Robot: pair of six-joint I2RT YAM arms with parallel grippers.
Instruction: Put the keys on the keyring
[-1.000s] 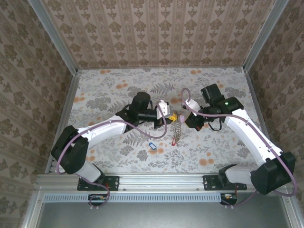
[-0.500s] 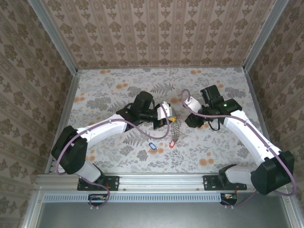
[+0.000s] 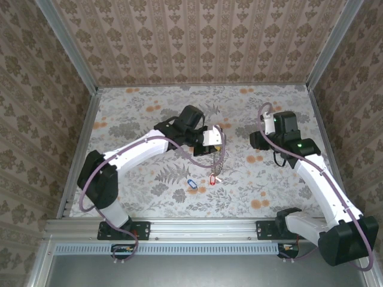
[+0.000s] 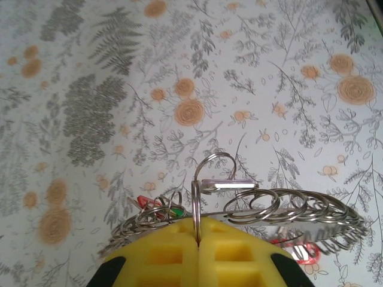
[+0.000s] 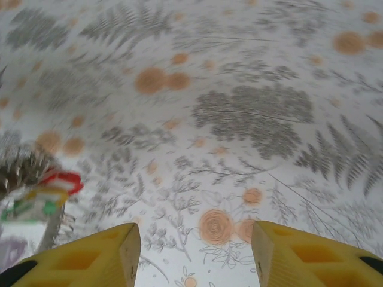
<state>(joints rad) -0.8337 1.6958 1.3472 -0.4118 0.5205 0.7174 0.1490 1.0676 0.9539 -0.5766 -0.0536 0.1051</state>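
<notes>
**Top external:** the right gripper (image 3: 256, 142) is retreating from the keyring (image 3: 219, 156), which is dangling from the left gripper (image 3: 213, 139) above the table (image 3: 137, 107). A red-tagged key (image 3: 212, 178) is apparently hanging on it, and a blue-tagged key (image 3: 191, 183) is lying loose.
**Left wrist:** clenched fingers (image 4: 239, 257) are pinching one ring loop.
**Right wrist:** parted fingers (image 5: 90, 257) are holding nothing.

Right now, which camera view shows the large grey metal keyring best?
Left wrist: the large grey metal keyring fans out sharp, one loop pinched between the shut yellow left fingers. Top external shows it small, a thin chain trailing from them. Right wrist catches a blurred bit at its left edge.
</notes>
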